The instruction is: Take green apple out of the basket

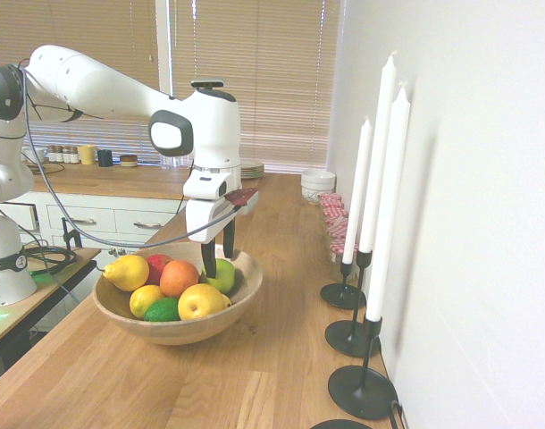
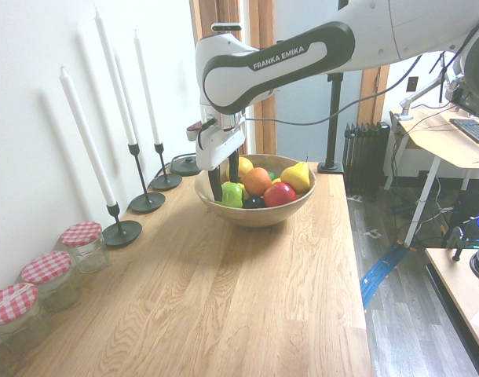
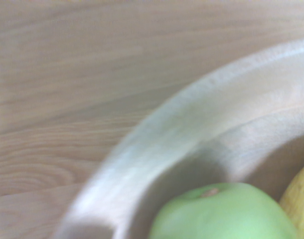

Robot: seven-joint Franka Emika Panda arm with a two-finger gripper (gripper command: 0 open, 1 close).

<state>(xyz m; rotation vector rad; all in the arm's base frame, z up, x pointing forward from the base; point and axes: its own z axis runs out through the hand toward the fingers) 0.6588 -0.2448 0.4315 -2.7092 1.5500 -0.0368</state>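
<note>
Here's the wooden counter [image 2: 224, 314], and on it a tan bowl [image 2: 255, 216] sits at twelve o'clock in the second exterior view; black candle holders [image 2: 147, 203] stand at eleven, beside the wall, and jars [image 2: 85, 247] with checked lids line up around nine!
</note>
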